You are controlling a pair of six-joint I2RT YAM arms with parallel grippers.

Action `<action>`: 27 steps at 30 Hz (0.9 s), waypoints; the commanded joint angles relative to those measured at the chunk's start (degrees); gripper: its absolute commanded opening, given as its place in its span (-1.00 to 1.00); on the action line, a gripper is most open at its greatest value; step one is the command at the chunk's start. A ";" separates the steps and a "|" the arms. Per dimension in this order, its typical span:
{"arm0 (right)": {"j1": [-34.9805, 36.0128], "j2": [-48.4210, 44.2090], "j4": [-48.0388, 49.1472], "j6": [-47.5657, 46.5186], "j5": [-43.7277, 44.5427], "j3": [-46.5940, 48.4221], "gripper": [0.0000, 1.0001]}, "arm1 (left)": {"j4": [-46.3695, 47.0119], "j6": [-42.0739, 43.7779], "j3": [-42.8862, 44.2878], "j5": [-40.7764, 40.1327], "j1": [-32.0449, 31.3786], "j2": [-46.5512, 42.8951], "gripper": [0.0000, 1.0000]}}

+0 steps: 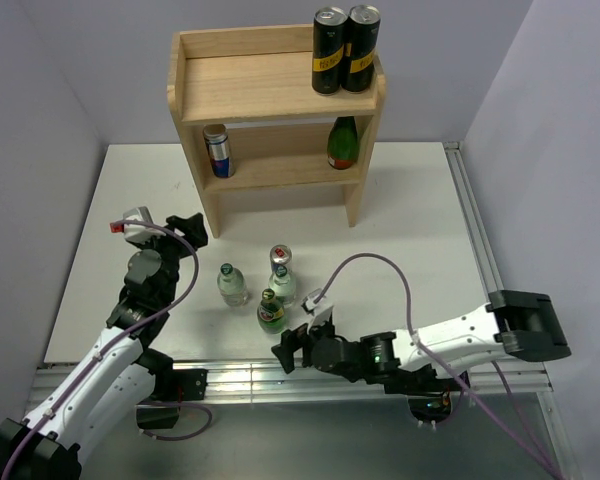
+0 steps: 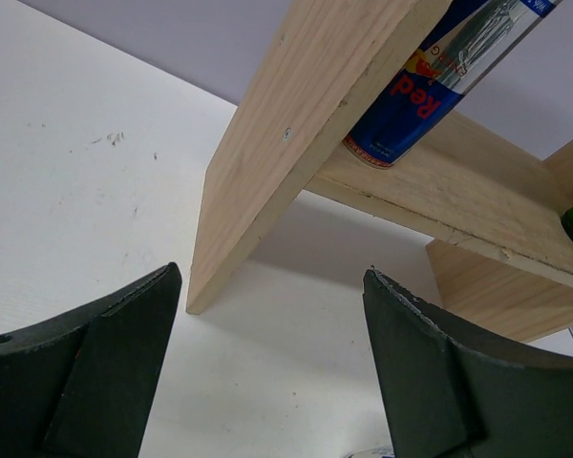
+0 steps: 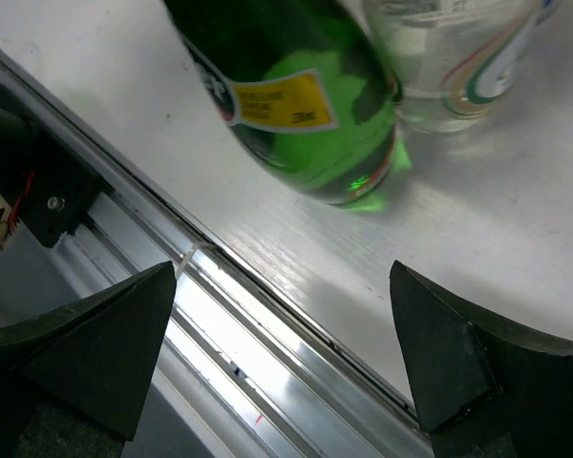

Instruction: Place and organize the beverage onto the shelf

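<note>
Right jaws wide at green bottle (image 3: pixel 296 95); two black cans (image 1: pixel 329 50) atop shelf (image 1: pixel 250 95).

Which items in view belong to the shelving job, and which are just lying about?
Job: shelf; shelved can; shelved green bottle; on the table, left clear bottle, right clear bottle, second green bottle, second can.
Other: black-yellow cans on the top board; metal rail.

Robot lab — white table (image 1: pixel 410 200), aluminium rail (image 1: pixel 250 378)

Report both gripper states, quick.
Left gripper: open, holding nothing.
Right gripper: open, holding nothing; green bottle stands just ahead, untouched.
</note>
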 commanded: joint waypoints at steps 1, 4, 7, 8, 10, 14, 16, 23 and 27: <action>0.71 6.67 9.57 -1.44 -0.37 3.56 1.00 | 2.64 1.19 -0.20 -0.19 -0.18 0.43 0.68; 0.44 13.00 13.00 -4.51 -0.63 7.41 1.00 | 2.73 1.28 -0.63 -0.19 -0.18 0.35 0.68; -0.17 18.28 15.11 -8.20 -0.63 11.02 1.00 | 3.08 1.45 -1.16 -0.36 -0.18 -0.36 0.68; -0.26 19.26 15.99 -8.91 -0.02 11.73 1.00 | 3.17 1.54 -1.16 -0.36 -0.18 -0.45 0.68; -0.43 21.55 15.30 -9.53 1.47 14.09 1.00 | 3.08 1.63 -1.25 -0.80 -0.18 -0.62 0.68; -1.31 22.79 10.57 -8.57 5.86 17.18 1.00 | 3.52 1.72 -1.51 -0.80 -0.18 -0.54 0.68; -1.31 22.61 8.62 -6.82 7.89 18.06 1.00 | 3.43 1.72 -1.43 -0.80 -0.18 -0.19 0.67; -1.31 22.70 3.69 -2.94 12.63 18.06 1.00 | 4.39 1.54 -2.30 -1.15 -0.09 -0.97 0.67; -1.49 25.69 6.67 -4.87 14.83 19.29 1.00 | 4.66 1.10 -2.39 -0.72 -0.18 -0.36 0.66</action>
